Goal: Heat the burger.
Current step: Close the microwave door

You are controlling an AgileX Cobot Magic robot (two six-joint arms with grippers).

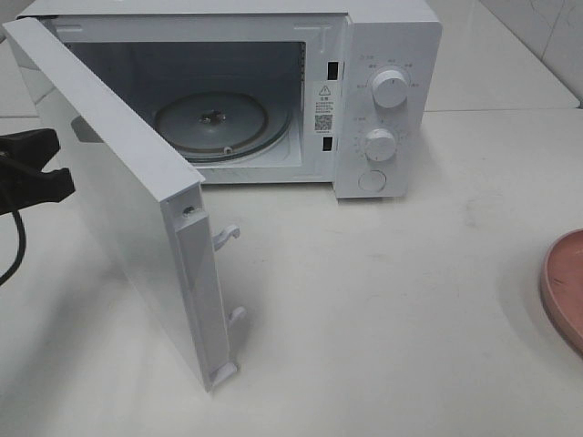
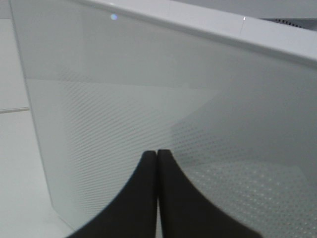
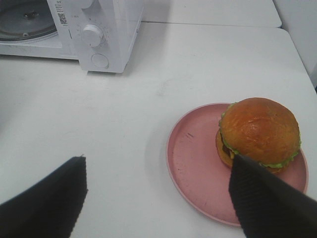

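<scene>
White table (image 1: 410, 300), smooth and a bit shiny, with soft light from above. Made of two parts, with a thin line between them behind the white microwave (image 1: 387, 55). Door (image 1: 127, 200) swung wide open, glass plate (image 1: 211, 125) inside. Two round knobs (image 1: 390, 88) and a button on the front. Pale tiled wall (image 1: 547, 36) at the back corner. Soft grey shadows under the door.

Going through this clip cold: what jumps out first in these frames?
The white microwave at the back of the table, its door swung wide open and its glass turntable bare. Then the burger on the pink plate to the microwave's right, with the open right gripper above the plate.
</scene>
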